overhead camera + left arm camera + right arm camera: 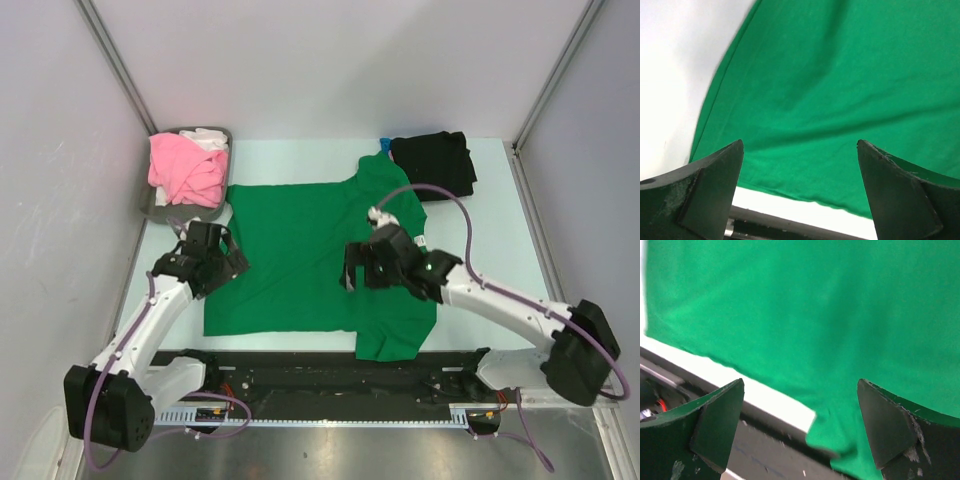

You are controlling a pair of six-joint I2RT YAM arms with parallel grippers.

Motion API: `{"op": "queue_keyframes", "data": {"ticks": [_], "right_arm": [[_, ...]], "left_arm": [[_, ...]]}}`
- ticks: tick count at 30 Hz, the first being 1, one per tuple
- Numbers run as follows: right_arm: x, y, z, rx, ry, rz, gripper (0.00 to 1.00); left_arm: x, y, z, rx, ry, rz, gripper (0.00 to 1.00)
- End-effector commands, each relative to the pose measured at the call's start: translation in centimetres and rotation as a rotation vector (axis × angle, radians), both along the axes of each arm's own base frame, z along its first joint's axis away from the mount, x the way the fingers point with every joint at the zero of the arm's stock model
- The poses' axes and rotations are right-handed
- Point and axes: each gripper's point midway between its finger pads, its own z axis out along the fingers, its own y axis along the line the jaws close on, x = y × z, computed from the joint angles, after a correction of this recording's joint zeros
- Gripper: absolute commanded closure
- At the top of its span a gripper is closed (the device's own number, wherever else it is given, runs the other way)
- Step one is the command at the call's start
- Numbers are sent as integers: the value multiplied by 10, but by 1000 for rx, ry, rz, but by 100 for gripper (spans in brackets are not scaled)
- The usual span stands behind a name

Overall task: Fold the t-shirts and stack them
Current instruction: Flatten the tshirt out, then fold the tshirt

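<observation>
A bright green t-shirt (300, 250) lies spread flat in the middle of the table, one sleeve hanging toward the near edge at the lower right. My left gripper (212, 262) is open above the shirt's left edge; its wrist view shows green cloth (830, 85) and the hem between the spread jaws. My right gripper (362, 268) is open above the shirt's right half; its wrist view shows the green cloth (815, 315) and its near hem. A folded black t-shirt (435, 163) lies at the back right with a bit of blue cloth (385, 147) beside it. Pink (185, 170) and white (210, 137) t-shirts lie bunched in a tray.
The dark grey tray (152, 208) stands at the back left. A black rail (330, 375) with the arm bases runs along the near table edge. Grey walls enclose the left, back and right sides.
</observation>
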Motion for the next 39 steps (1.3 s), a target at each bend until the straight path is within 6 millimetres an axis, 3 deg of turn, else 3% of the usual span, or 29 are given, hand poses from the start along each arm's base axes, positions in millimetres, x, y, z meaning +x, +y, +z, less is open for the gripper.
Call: {"op": "queue_keyframes", "data": {"ticks": [1, 3, 4, 5, 12, 17, 25, 28, 39], "right_arm": [[-76, -63, -82, -150, 255, -201, 0], [-95, -71, -84, -65, 280, -283, 0], [-111, -88, -105, -80, 314, -313, 0], [-119, -90, -107, -43, 334, -353, 0], [-142, -119, -102, 34, 310, -409, 0], [-151, -115, -99, 60, 332, -393, 0], [-179, -114, -106, 22, 378, -364, 0], [-180, -117, -108, 1, 356, -365, 0], [-153, -102, -118, -49, 235, -380, 3]], "left_arm": [[-20, -6, -11, -34, 32, 0, 0], [-22, -6, -10, -40, 23, -1, 0], [-22, -7, -9, -45, 21, -2, 0], [-23, -7, -7, -49, 9, -1, 0], [-21, -12, -4, -65, 0, -12, 0], [-19, -13, -3, -67, -3, -14, 0], [-21, -9, -5, -46, 3, -14, 0], [-20, -10, -9, -47, 10, -15, 0], [-15, -9, -14, -29, 29, -22, 0]]}}
